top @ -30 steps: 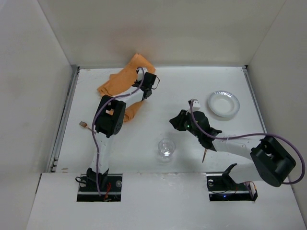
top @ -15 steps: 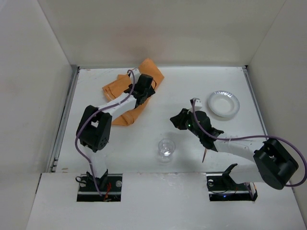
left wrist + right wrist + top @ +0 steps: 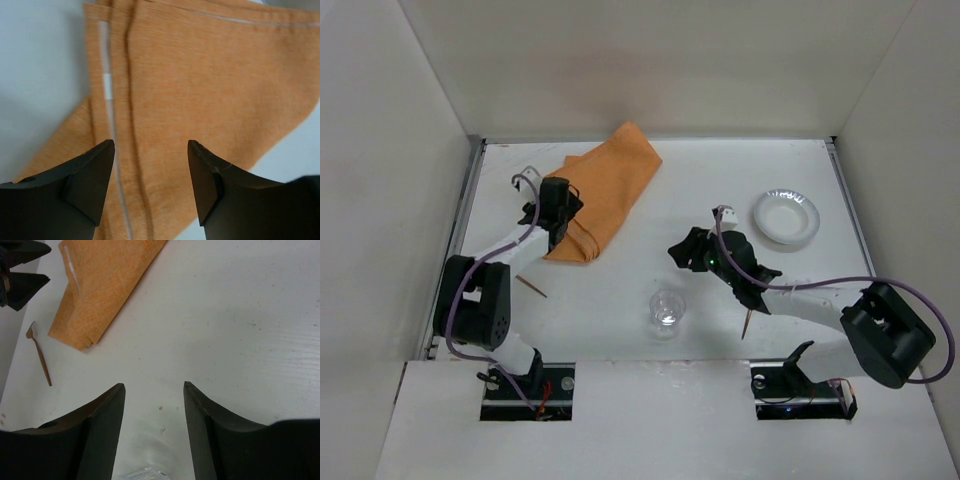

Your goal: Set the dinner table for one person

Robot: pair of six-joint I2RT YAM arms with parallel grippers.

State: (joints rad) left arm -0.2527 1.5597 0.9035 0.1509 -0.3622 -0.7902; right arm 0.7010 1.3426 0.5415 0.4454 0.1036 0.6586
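The dinner table (image 3: 720, 170) is a white surface with metal rails. A folded orange cloth (image 3: 605, 190) lies at its back left. My left gripper (image 3: 560, 208) hovers over the cloth's left edge, and in the left wrist view this gripper (image 3: 150, 145) is open with only cloth (image 3: 200, 75) beneath it. Near the table's middle my right gripper (image 3: 680, 252) stands open over bare table (image 3: 240, 305), and the right wrist view shows it (image 3: 154, 386) holding nothing. A clear glass (image 3: 666, 310) stands just in front of it.
A white plate with a silvery rim (image 3: 786, 217) sits at the right back. One wooden fork (image 3: 530, 287) lies left of the glass, also seen as the fork (image 3: 40, 355) beside the cloth (image 3: 105, 285). Another wooden utensil (image 3: 748, 322) lies under the right arm.
The left gripper opened, let go of the cloth and swung left and nearer. The cloth now lies flatter and more spread. The right gripper opened in place.
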